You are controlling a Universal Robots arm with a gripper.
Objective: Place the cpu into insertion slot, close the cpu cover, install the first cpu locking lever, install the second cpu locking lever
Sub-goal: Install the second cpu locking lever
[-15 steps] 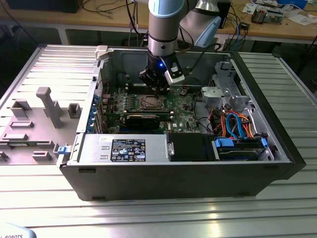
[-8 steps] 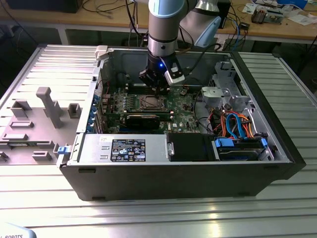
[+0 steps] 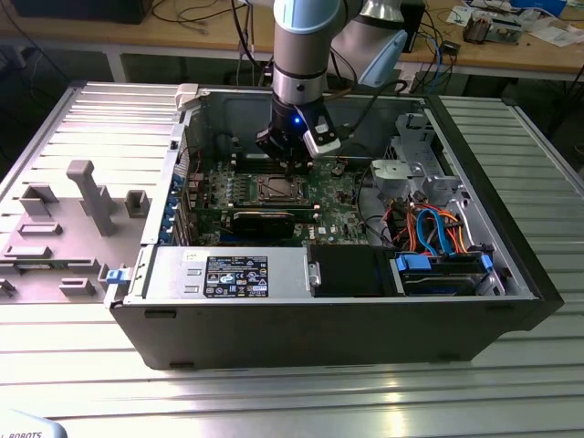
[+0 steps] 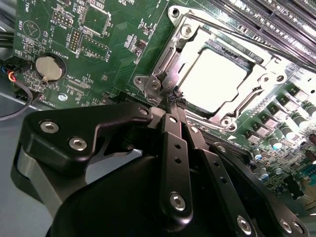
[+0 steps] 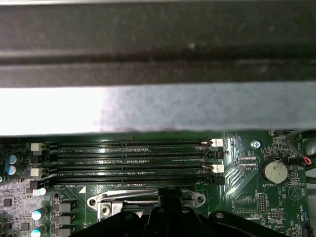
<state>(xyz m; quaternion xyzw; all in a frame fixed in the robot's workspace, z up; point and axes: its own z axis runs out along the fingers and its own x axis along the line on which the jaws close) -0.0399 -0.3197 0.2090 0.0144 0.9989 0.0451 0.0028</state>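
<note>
In the exterior view my gripper [image 3: 297, 166] hangs inside the open computer case, just over the insertion slot [image 3: 281, 189] on the green board. The second wrist view shows the cpu [image 4: 217, 74], silvery and flat, lying in the insertion slot [image 4: 148, 81]. The cpu cover [image 4: 193, 35] lies flat around it. My gripper [image 4: 174, 101] is shut, its black fingertips pressed together at the socket's corner beside a thin locking lever [image 4: 168, 61]. I cannot tell whether they touch the lever. In the first wrist view the socket's metal edge [image 5: 148, 200] sits just past the fingers.
Long memory slots [image 5: 138, 163] run beside the socket, with the case wall [image 5: 158, 49] beyond. A coin battery [image 4: 49, 68] sits on the board. A black graphics card [image 3: 265, 219], a drive cage with cables [image 3: 438, 237] and a grey fixture [image 3: 82, 196] lie around.
</note>
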